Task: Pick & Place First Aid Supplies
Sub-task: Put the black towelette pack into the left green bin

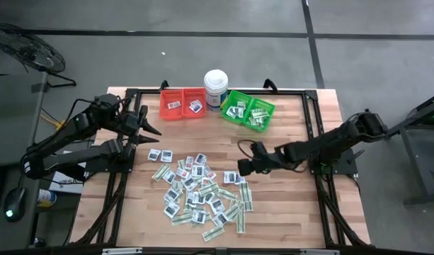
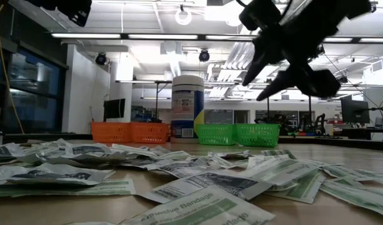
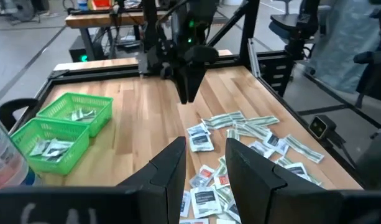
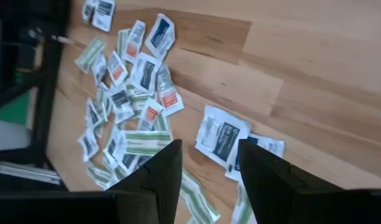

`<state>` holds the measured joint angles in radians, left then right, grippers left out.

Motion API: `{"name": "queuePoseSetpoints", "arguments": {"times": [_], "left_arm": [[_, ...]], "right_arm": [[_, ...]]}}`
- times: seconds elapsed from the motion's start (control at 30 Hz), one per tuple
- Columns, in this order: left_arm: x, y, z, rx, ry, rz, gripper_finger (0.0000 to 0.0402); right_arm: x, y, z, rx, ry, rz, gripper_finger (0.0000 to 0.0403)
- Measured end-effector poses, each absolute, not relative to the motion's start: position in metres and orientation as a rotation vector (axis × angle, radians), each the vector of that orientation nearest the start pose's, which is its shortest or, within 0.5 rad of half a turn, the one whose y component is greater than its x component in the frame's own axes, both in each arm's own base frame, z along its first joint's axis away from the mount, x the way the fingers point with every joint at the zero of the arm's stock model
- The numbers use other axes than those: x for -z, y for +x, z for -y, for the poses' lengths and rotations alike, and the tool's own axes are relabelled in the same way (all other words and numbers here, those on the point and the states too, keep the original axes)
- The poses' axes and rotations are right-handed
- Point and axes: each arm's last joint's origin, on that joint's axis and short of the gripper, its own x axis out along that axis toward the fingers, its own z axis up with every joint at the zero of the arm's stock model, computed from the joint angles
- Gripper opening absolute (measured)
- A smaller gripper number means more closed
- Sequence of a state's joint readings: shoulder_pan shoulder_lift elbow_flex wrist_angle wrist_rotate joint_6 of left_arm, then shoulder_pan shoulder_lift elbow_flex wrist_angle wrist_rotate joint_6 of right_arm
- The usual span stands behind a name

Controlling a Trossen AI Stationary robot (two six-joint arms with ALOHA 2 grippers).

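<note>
The right gripper (image 1: 239, 167), fingers spread and empty, hovers directly above a square white packet (image 4: 220, 138); the left gripper (image 1: 154, 132) waits farther off.

- packets (image 1: 202, 190): white squares w/ dark print, plus pale green-and-white strips
- bins: two red-orange (image 1: 183, 103), two bright green (image 1: 248, 110)
- tub (image 1: 215, 88): white
- table (image 1: 287, 205): light wood
</note>
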<state>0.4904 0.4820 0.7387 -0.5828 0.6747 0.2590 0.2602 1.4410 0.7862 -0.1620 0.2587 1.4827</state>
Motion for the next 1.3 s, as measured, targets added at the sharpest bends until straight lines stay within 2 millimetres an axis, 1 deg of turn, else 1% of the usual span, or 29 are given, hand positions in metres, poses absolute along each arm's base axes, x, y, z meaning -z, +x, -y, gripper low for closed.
{"name": "queuePoseSetpoints", "arguments": {"times": [0.13,0.27,0.43,0.57,0.7,0.83,1.0,1.13,1.3], "left_arm": [[-0.318,0.089,-0.026,0.232,0.078,-0.237,0.011],[-0.314,0.083,-0.024,0.206,0.093,-0.235,0.011],[-0.296,0.077,-0.021,0.172,0.076,-0.172,0.011],[-0.276,0.075,-0.02,0.155,0.032,-0.112,0.011],[-0.259,0.078,-0.021,0.158,-0.008,-0.043,0.011],[-0.243,0.086,-0.02,0.179,-0.04,-0.03,0.011],[-0.225,0.094,-0.013,0.193,-0.06,-0.052,0.011],[-0.221,0.098,-0.005,0.189,-0.063,-0.025,0.011],[-0.213,0.101,0.002,0.151,-0.058,-0.051,0.011]], "right_arm": [[-0.177,0.265,-0.071,0.571,1.236,-0.599,0.0149],[-0.172,0.261,-0.074,0.556,1.249,-0.601,0.0149],[-0.171,0.262,-0.075,0.553,1.242,-0.601,0.0149],[-0.159,0.27,-0.078,0.545,1.247,-0.613,0.0149],[-0.142,0.281,-0.082,0.527,1.261,-0.619,0.0149],[-0.141,0.292,-0.086,0.536,1.271,-0.609,0.0149],[-0.132,0.296,-0.088,0.555,1.257,-0.677,0.0149],[-0.129,0.297,-0.089,0.564,1.279,-0.693,0.0149],[-0.128,0.297,-0.089,0.564,1.278,-0.697,0.0149]]}}
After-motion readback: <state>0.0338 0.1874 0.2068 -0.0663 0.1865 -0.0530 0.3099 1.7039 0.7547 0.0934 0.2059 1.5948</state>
